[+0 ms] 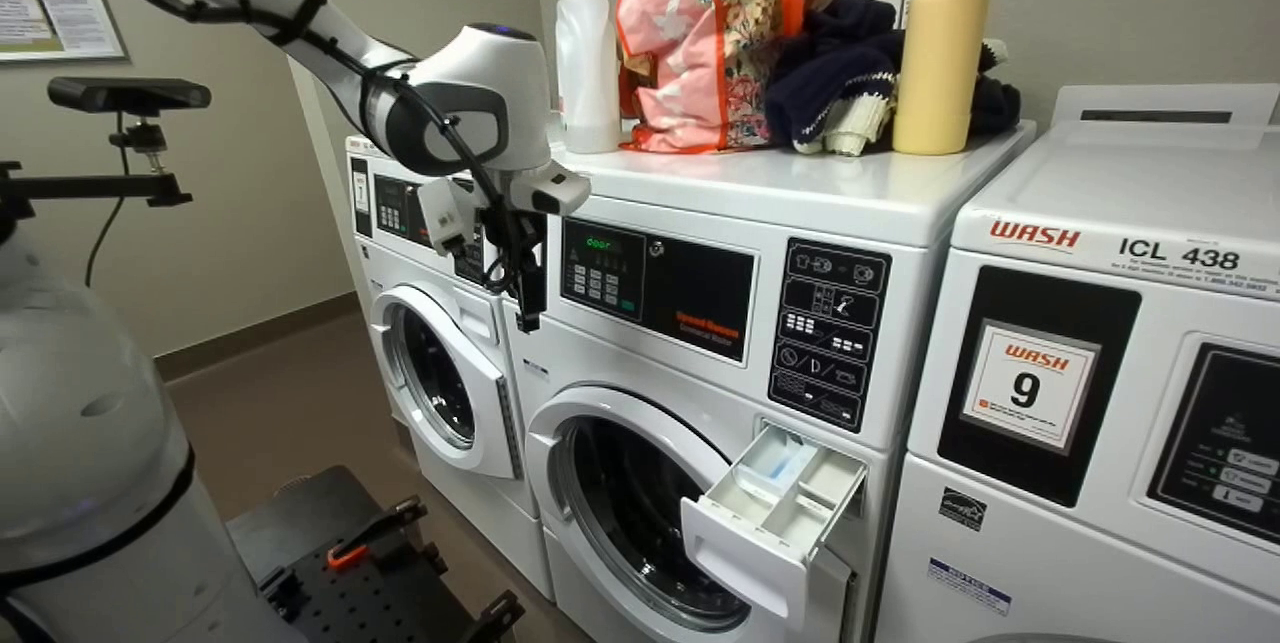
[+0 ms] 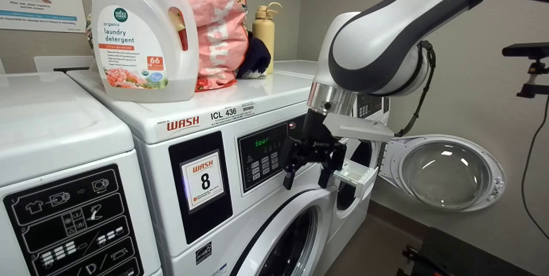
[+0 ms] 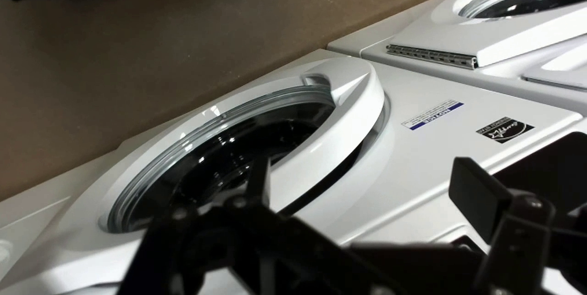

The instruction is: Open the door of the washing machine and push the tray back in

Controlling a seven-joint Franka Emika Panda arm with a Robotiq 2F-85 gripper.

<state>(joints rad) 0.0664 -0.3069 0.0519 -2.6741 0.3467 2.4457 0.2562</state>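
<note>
The white washing machine (image 1: pixel 640 363) has a black control panel. Its round door (image 1: pixel 555 423) sits at the front; in the wrist view the door (image 3: pixel 321 157) shows a dark gap along its rim, and I cannot tell whether it is latched. The handle recess is on the side away from the tray. The tray (image 1: pixel 745 548) is pulled out at upper right; it also shows in an exterior view (image 2: pixel 364 183). My gripper (image 2: pixel 306 181) is open and empty in front of the panel, above the door; in the wrist view its fingers (image 3: pixel 360 178) are wide apart, touching nothing.
A washer with a "9" sticker (image 1: pixel 1200 543) stands beside it, and a smaller-looking washer (image 1: pixel 545 543) on the far side. An open porthole door (image 2: pixel 497 177) juts out nearby. Detergent (image 2: pixel 141 53), a floral bag (image 1: pixel 680 73) and a yellow bottle (image 1: pixel 940 63) stand on top.
</note>
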